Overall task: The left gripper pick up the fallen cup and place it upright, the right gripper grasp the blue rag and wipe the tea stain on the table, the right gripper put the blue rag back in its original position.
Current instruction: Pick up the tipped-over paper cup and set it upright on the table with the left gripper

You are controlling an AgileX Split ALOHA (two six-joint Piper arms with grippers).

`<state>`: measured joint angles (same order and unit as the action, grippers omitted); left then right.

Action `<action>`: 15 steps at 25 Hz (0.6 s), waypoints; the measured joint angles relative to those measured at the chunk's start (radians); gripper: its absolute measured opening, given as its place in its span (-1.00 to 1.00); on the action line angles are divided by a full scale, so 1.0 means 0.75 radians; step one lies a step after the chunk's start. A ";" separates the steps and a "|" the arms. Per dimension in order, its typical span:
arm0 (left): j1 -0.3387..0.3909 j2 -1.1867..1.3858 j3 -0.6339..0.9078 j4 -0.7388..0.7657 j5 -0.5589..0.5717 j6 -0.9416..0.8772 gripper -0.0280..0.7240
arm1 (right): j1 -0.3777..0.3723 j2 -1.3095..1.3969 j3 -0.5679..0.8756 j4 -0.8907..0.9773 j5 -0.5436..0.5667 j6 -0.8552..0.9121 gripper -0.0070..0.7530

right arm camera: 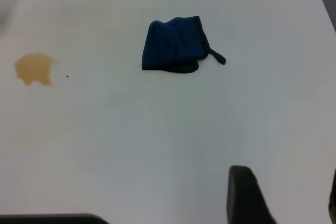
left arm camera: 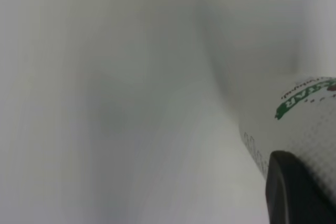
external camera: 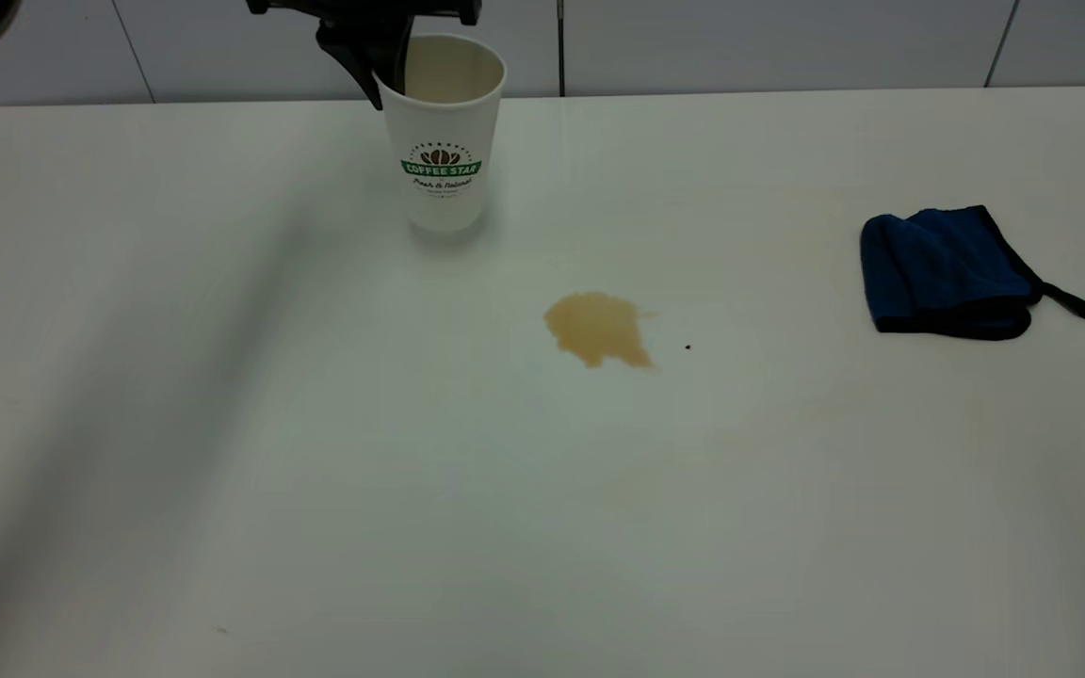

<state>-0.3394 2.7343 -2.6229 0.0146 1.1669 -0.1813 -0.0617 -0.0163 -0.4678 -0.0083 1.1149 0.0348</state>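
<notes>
One blue rag (external camera: 952,273), tiny black speck (external camera: 688,347)

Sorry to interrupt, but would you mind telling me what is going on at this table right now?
The left gripper is at the rim of the paper coffee cup, which it holds upright near the far edge of the white table. A light-brown tea stain lies unwiped in the middle, with a tiny black speck beside it. The blue rag sits folded off to the right, untouched. The right gripper hangs open above the table, some way from the rag.
</notes>
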 joint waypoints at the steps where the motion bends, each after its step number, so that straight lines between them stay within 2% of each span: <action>1: 0.024 0.000 0.000 -0.043 0.000 0.022 -0.86 | 0.000 0.000 0.000 0.000 0.000 0.000 0.11; 5: 0.098 0.030 -0.002 -0.179 0.000 0.111 -0.79 | 0.000 0.000 0.000 0.000 0.000 0.000 0.11; 9: 0.112 0.058 -0.002 -0.187 -0.003 0.162 -0.70 | 0.000 0.000 0.000 0.000 0.000 0.000 0.11; 12: 0.112 0.064 -0.002 -0.211 -0.014 0.170 -0.56 | 0.000 0.000 0.000 0.000 0.000 0.000 0.11; 15: 0.112 0.064 -0.002 -0.228 -0.028 0.171 -0.32 | 0.000 0.000 0.000 0.000 0.000 0.000 0.11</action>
<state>-0.2550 2.7824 -2.6242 -0.1561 1.1456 -0.0533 -0.0617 -0.0163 -0.4678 -0.0083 1.1149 0.0348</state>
